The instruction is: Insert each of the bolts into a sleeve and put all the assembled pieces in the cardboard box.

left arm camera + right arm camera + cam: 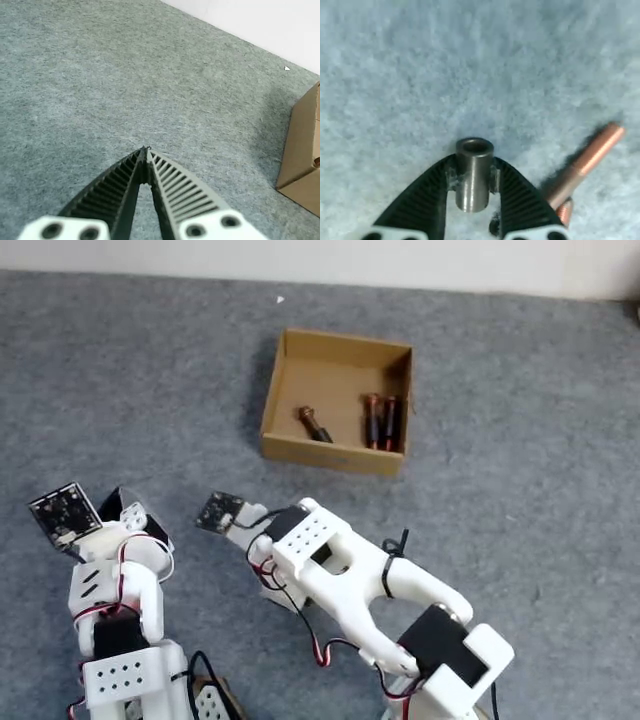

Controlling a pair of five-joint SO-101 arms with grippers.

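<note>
The sleeve [474, 180] pinched by the right end effector [474, 167] is best held steady, bore free, while the nearby bolt [587, 160] is fetched.

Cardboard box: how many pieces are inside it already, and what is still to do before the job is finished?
Done: three pieces lie in the cardboard box, apparently bolts in sleeves. In hand: the right gripper holds a sleeve. Left: the copper bolt on the carpet beside it must enter that sleeve, then both go into the box. The left gripper is shut, empty.
</note>
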